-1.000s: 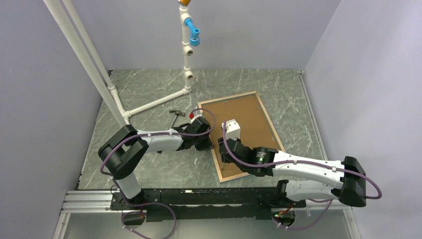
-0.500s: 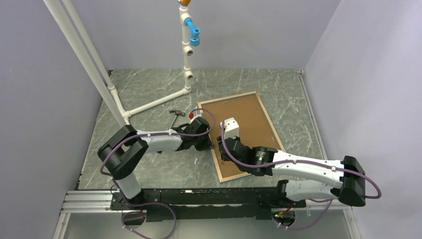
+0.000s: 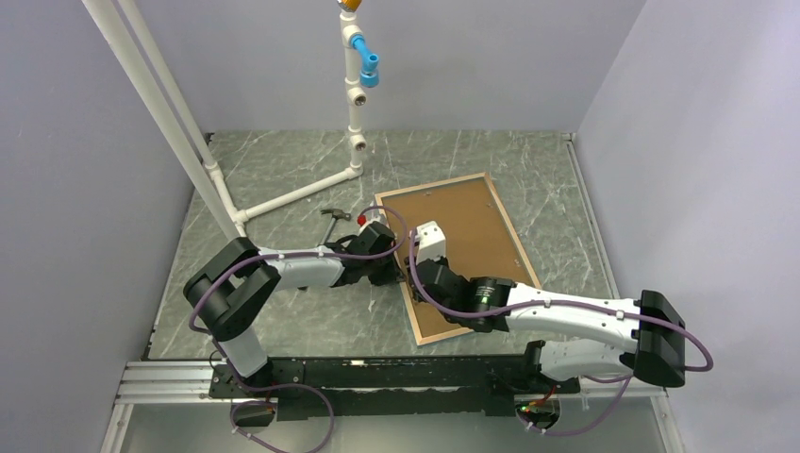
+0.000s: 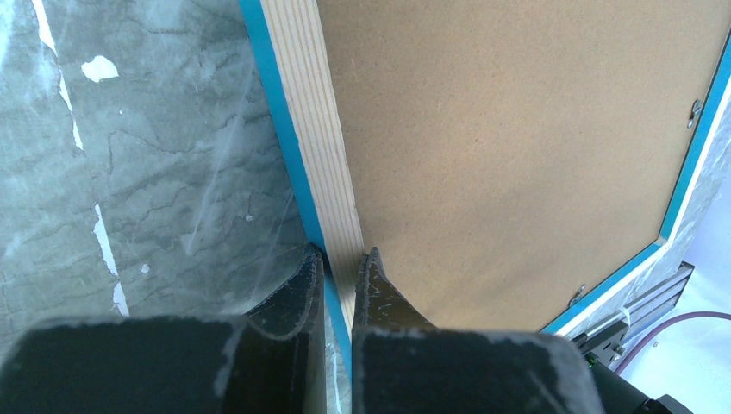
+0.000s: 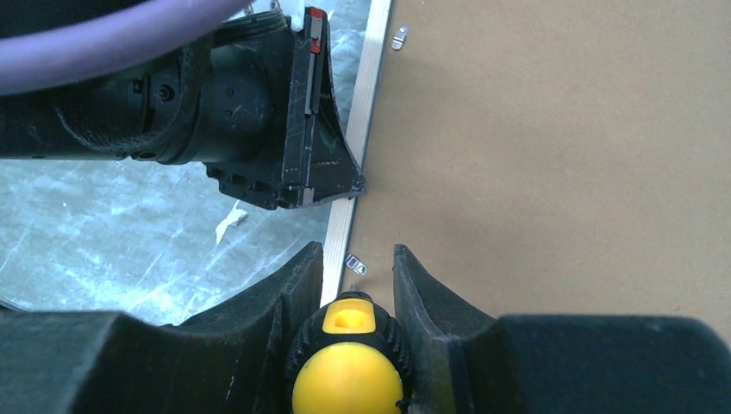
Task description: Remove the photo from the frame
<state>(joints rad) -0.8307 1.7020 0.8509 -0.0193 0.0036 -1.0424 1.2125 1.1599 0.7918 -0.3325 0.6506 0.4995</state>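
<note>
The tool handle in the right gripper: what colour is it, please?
The tool handle is yellow with black; the right wrist view shows it best.

A fixed camera looks down from above and behind my bases, seeing the whole table (image 3: pixel 311 321). My wrist cameras hang close over the frame (image 4: pixel 315 129); all three share its left rim

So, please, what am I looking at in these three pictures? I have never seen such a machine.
Two robot arms are bolted to a table. One picture looks down from above; the other two come from wrist cameras. The frame lies face down, brown board up, so the photo is hidden. The left gripper pinches the frame's wooden rim. The right gripper holds a yellow-handled tool, probably a screwdriver, aimed at a small metal clip. A hammer and a white pipe stand are also there.
</note>
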